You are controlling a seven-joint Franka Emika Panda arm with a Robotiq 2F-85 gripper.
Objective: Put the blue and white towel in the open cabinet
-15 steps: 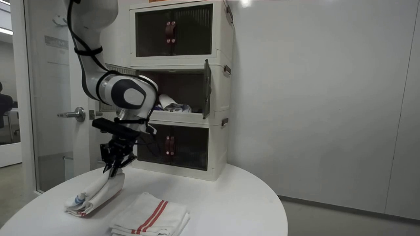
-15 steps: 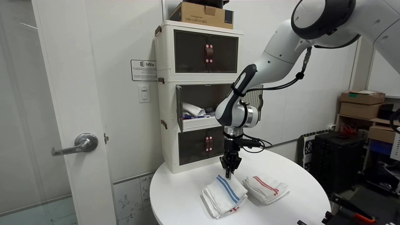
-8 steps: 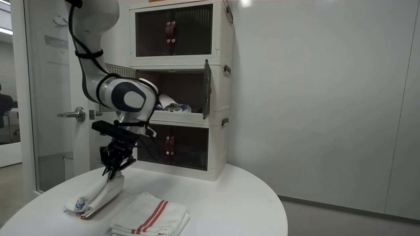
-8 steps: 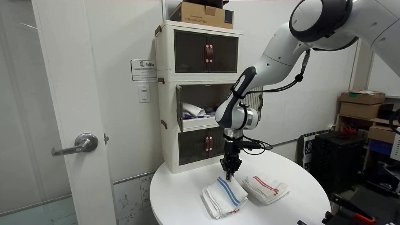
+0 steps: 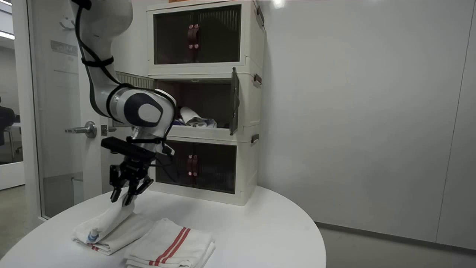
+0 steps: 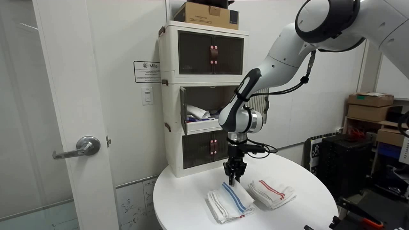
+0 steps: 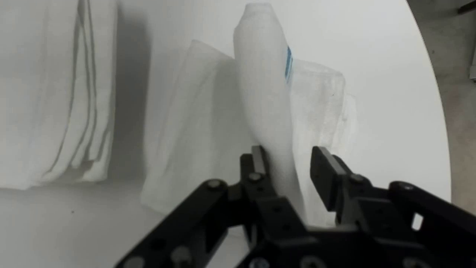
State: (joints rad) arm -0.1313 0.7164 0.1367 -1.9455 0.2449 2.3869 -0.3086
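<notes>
Fingers (image 7: pixel 329 180) are apart, kinda straddling a raised fold of the blue and white towel (image 6: pixel 230 203) on the desk (image 6: pixel 308 191).

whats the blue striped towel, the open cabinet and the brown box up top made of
Blue striped towel: matte fabric, perhaps cotton, given its soft folds.
Open cabinet: probably smooth plastic, given its even white rim without visible grain.
Brown box: likely matte cardboard, given its tan, printed face.
</notes>
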